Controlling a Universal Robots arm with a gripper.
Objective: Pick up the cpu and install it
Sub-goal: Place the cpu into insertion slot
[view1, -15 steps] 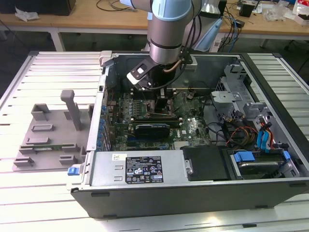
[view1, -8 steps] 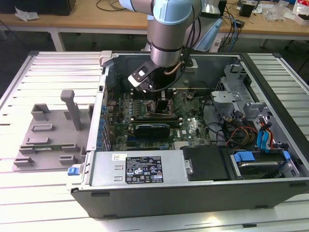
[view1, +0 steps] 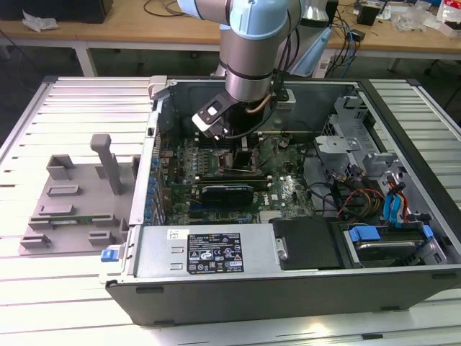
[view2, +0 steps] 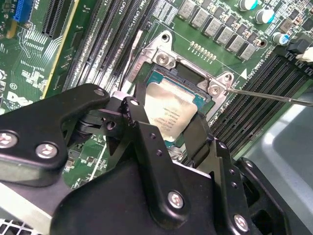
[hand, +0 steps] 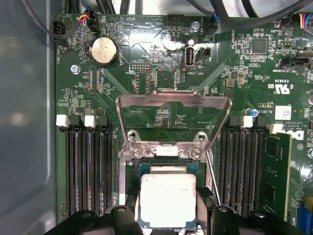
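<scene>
The cpu (hand: 168, 198) hangs flat over its open socket (hand: 165, 165).
The fingers (view2: 197, 134) clamp it by two opposite edges. The socket lies straight beneath it, and the hinged metal frame (hand: 173, 105) stands lifted just beyond. I cannot tell whether the cpu touches the socket.

Your bench (view1: 72, 101) is a pale top of ribbed metal slats, with bright light glaring off its near edge. Past its far edge you see a wooden table (view1: 144, 32) on white legs (view1: 86, 59), carrying loose cables (view1: 162, 9) and crumpled paper (view1: 37, 21), above a dark floor (view1: 36, 63).
</scene>
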